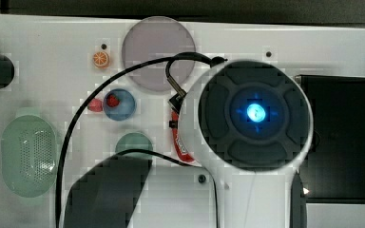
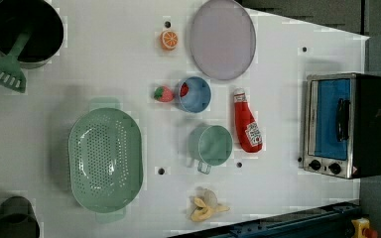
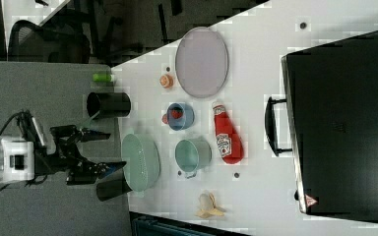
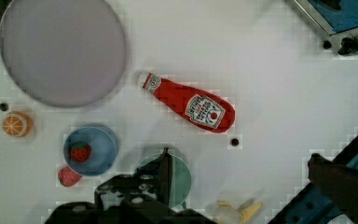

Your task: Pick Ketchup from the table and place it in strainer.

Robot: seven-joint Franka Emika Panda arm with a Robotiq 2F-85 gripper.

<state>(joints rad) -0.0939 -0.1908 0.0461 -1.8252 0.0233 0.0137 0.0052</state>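
On the white worktop (image 2: 119, 64) the ketchup bottle (image 2: 246, 126) lies flat on its side, white cap pointing toward the grey plate (image 2: 222, 38), untouched. It sits between the teal mug (image 2: 212, 145) and the toaster oven (image 2: 345, 125), just beside the mug without touching it. My pincer (image 3: 98, 150) hangs high above the scene with its two fingers spread wide and nothing between them. The mint-green strainer (image 2: 105, 159) stands empty, well apart from the bottle, with the mug and a blue bowl (image 2: 194, 94) holding a strawberry (image 2: 184, 89) in between; a second strawberry (image 2: 163, 93) rests against the bowl's outside. I judge the pick has not begun. Several things could go wrong from here. The bottle is round and smooth, so fingers closing off-centre or along its length may roll it away or squeeze it out. Coming down on the mug's side risks knocking the mug. A grip near the narrow neck would leave the heavy end drooping. Carried low, the bottle could clip the mug or bowl. Since the bottle looks about as long as the strainer's hollow, releasing it crosswise could leave it perched on the rim.
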